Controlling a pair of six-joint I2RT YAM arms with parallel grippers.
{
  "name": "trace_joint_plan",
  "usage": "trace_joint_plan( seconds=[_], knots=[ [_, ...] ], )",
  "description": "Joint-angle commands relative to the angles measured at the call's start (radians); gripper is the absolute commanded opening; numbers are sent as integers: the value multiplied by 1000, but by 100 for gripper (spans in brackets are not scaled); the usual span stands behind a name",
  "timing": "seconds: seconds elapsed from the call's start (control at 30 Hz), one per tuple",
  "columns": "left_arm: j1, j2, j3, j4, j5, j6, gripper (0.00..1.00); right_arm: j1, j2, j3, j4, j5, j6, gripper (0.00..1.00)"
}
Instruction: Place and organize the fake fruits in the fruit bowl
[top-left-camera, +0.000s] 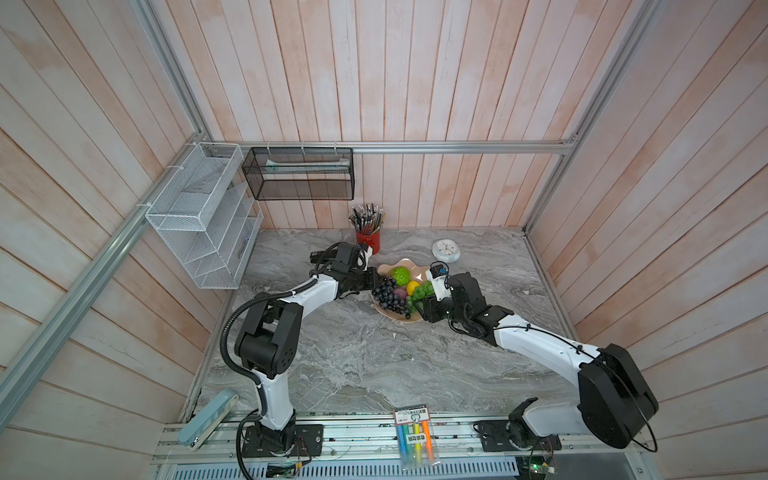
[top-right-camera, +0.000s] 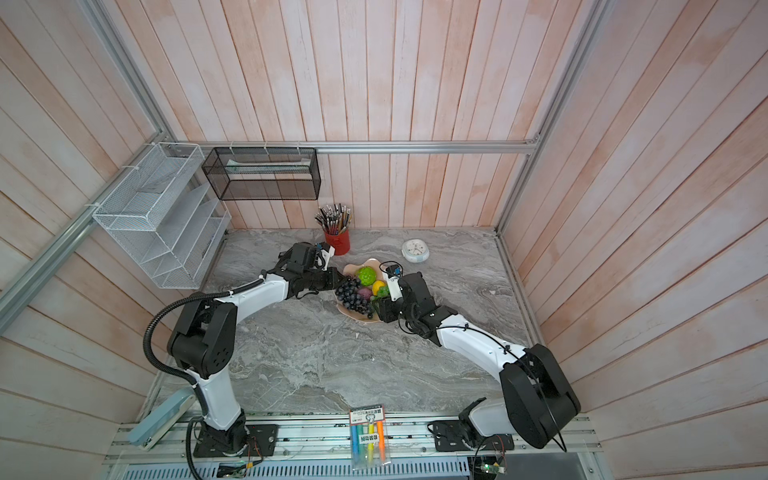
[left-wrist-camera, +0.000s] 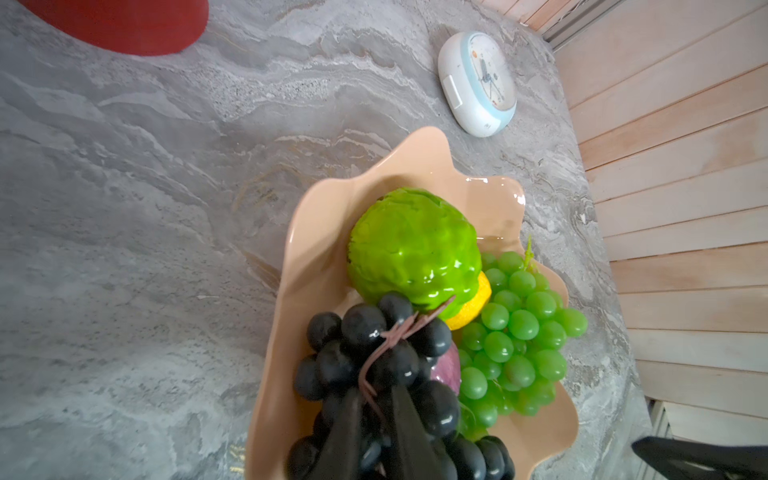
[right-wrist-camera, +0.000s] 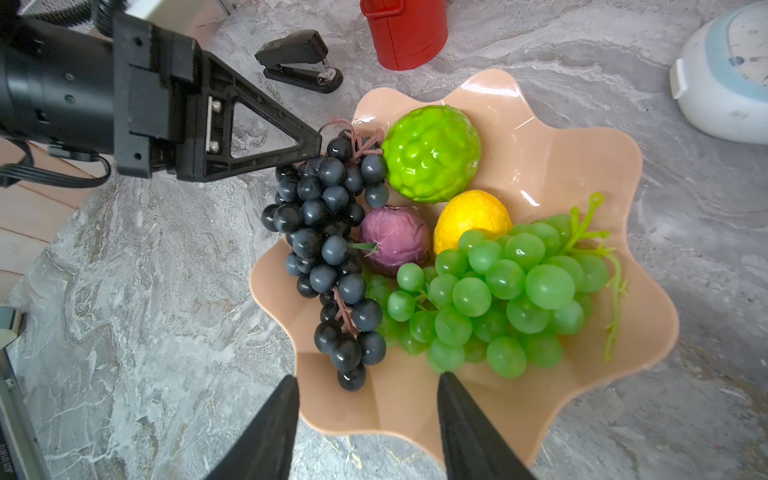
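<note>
Well, all five fruits are in the pink bowl (right-wrist-camera: 540, 137), which stands toward the back of the grey table (right-wrist-camera: 145, 270). The bumpy green ball (right-wrist-camera: 432, 153) sits at the far side, with the yellow fruit (right-wrist-camera: 469, 216) and the purple fruit (right-wrist-camera: 395, 241) side by side just in front of it. The green grape bunch (right-wrist-camera: 498, 299) fills the side toward the right arm. The dark grape bunch (right-wrist-camera: 328, 249) lies along the side toward the left arm, some grapes out over the rim. The left claw (right-wrist-camera: 309, 147) is pressed together on the stem end of this bunch. The right claw (right-wrist-camera: 370, 376) has its fingers apart, empty, above the near rim. Behind the bowl stand a red pencil cup (right-wrist-camera: 405, 33) and a black stapler (right-wrist-camera: 301, 60), and a white clock (right-wrist-camera: 727, 79) lies near. A marker packet (top-left-camera: 415, 436) lies well apart at the front edge.
</note>
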Motion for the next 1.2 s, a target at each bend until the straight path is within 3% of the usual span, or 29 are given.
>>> trace_joint_plan(
  seconds=[0.0,0.13,0.3,0.5,0.6,0.7,0.77,0.8,0.83,0.97,1.1,1.17],
  knots=[
    [2,5,-26,37,27,-15,16,8,-15,1,-11,-1,5,54],
    [15,-29,-37,38,17,-14,21,7,-17,4,-11,2,2,54],
    [27,-100,-33,12,-5,11,37,8,-25,7,-9,9,-1,54],
    [29,-252,-66,-77,-39,24,73,6,-85,-6,7,92,-15,58],
    [29,-386,-168,-82,-113,14,90,-5,-137,-18,5,168,-32,65],
    [35,-551,-305,-46,-209,14,100,-42,-187,-11,-32,249,-55,74],
    [57,-640,-362,-50,-258,12,100,-96,-220,0,-57,265,-75,81],
    [69,-675,-378,-67,-292,19,100,-130,-234,9,-69,272,-84,96],
    [81,-699,-382,-91,-332,33,100,-167,-247,20,-78,278,-94,98],
    [115,-772,-426,-76,-451,111,100,-291,-311,0,17,283,-172,98],
    [138,-904,-605,156,-535,228,100,-356,-406,-165,279,288,-320,98],
    [146,-955,-718,279,-590,320,100,-411,-434,-214,310,322,-311,98]
  ],
)
